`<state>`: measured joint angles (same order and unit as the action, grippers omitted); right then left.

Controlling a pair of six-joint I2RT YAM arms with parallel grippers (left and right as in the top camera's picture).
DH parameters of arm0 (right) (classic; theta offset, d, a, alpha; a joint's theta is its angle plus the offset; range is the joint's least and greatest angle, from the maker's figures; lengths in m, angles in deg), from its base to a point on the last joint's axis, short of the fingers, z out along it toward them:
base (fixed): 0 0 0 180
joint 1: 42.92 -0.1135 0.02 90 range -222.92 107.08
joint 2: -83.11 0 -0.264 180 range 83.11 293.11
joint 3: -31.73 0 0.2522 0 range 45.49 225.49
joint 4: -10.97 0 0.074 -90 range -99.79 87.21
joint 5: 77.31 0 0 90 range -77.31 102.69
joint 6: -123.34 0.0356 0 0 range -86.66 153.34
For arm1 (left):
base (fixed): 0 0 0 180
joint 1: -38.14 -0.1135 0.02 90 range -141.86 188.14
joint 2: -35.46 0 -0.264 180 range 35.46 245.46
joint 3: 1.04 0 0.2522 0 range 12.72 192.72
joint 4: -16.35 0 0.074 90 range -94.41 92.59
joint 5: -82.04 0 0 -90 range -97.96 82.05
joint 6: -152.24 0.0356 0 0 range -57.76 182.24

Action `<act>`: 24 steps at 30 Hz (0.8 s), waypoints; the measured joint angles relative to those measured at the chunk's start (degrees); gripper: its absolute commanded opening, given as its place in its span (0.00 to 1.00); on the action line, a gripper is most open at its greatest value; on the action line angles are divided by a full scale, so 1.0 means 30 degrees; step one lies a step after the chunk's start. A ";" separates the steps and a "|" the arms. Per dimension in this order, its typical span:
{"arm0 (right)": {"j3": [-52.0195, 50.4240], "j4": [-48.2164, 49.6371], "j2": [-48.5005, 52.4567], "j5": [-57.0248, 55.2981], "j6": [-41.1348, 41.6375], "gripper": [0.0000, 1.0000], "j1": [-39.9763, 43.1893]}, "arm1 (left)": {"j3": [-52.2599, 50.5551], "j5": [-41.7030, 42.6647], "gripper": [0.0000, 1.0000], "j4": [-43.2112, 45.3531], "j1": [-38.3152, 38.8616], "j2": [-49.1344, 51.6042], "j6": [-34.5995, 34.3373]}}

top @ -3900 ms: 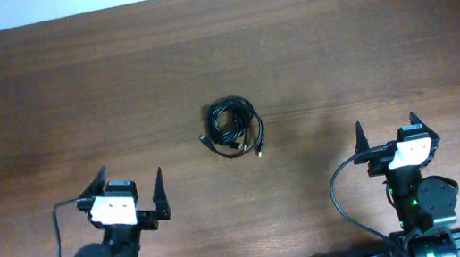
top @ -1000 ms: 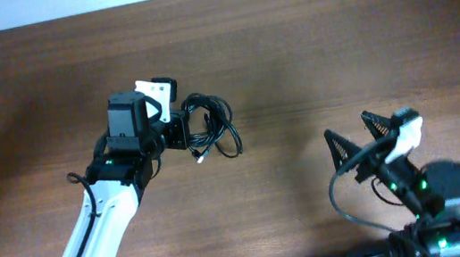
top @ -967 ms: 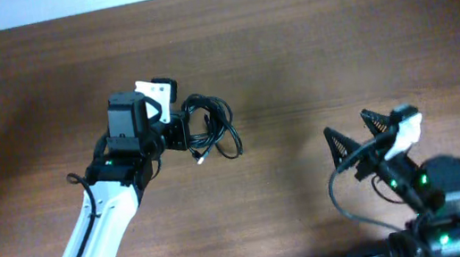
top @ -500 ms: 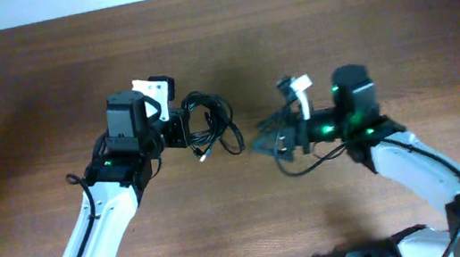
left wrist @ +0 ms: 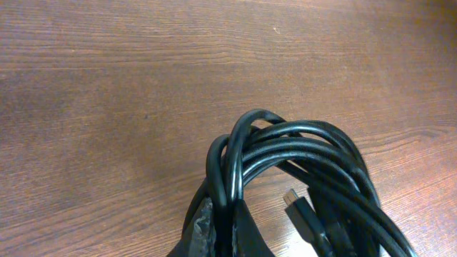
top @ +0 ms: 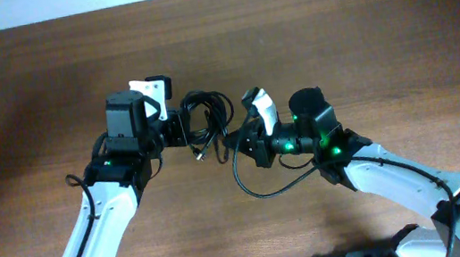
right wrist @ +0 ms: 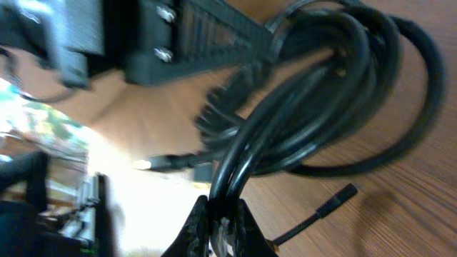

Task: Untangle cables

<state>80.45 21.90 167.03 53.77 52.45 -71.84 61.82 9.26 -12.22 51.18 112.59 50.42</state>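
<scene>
The cables (top: 209, 118) are a knot of thin black loops, held just above the wooden table between both arms. My left gripper (top: 183, 128) is shut on the bundle's left side; in the left wrist view its fingertips (left wrist: 207, 225) pinch a few strands (left wrist: 228, 178), and a plug end (left wrist: 300, 208) hangs beside them. My right gripper (top: 236, 138) is shut on the bundle's right side. In the right wrist view it (right wrist: 223, 214) squeezes two strands of the cables (right wrist: 314, 93), with a small plug (right wrist: 334, 200) loose below and the left gripper's black finger (right wrist: 214, 32) above.
The brown wooden table (top: 381, 44) spreads all round. A thicker black wire (top: 261, 187) loops from the right arm (top: 380, 170) towards the front. The left arm (top: 98, 219) stretches in from the front left.
The right arm swung from the front right to the bundle, and its gripper went from open to shut on the strands. The left gripper also moved in to the bundle and went from open to shut.
</scene>
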 measured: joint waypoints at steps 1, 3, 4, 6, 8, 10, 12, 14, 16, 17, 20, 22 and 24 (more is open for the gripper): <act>0.0000 0.0444 0.0000 0.0423 0.0576 0.04 0.0000 | 0.0000 0.0036 0.00 -0.0007 0.0000 0.0000 0.0000; -0.0051 0.1508 0.0051 0.0954 0.2047 0.04 0.0007 | 0.0000 0.0138 0.00 -0.0022 0.0007 0.0000 -0.0007; -0.0051 0.1982 0.0058 0.1086 0.2572 0.04 0.0000 | 0.0000 0.0153 0.00 -0.0087 0.0007 0.0000 -0.0007; -0.0051 0.2288 0.0066 0.1311 0.4080 0.04 0.0000 | 0.0000 0.0058 0.00 -0.0219 0.0022 0.0000 0.0087; -0.0051 0.2302 0.0102 0.1530 0.6127 0.04 0.0007 | 0.0000 -0.1020 0.00 -0.0270 0.0138 0.0000 0.0168; -0.0051 0.2353 0.0102 0.1756 0.7664 0.04 0.0007 | 0.0000 -0.1989 0.00 -0.0299 0.0204 0.0000 0.0233; -0.0051 0.2361 0.0102 0.1967 0.8786 0.04 0.0000 | 0.0000 -0.2688 0.00 -0.0321 0.0226 0.0000 0.0284; -0.0051 0.2368 0.0102 0.1974 0.9209 0.04 0.0000 | 0.0000 -0.2761 0.00 -0.0299 0.0415 0.0000 0.0291; -0.0051 0.2361 0.0102 0.1523 0.9355 0.04 0.0000 | 0.0000 -0.3038 0.00 -0.0262 0.0780 0.0000 0.0291; -0.0051 0.2368 0.0102 0.1166 0.9435 0.04 0.0000 | 0.0000 -0.3198 0.00 -0.0204 0.0976 0.0000 0.0291; -0.0051 0.2288 0.0102 -0.1137 0.9486 0.04 0.0000 | 0.0000 -0.3687 0.00 -0.0124 0.1967 0.0000 0.0291; 0.0000 0.1035 0.0102 -0.3075 0.9493 0.04 -0.0007 | 0.0000 -0.3745 0.00 -0.0102 0.2353 0.0000 0.0284; -0.0044 -0.0342 0.0153 -0.5384 0.9493 0.04 -0.0007 | 0.0000 -0.2900 0.00 0.0240 0.3002 0.0000 0.0291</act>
<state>80.32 20.87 167.49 37.61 80.93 -71.87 61.82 0.56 -11.49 60.18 112.59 51.30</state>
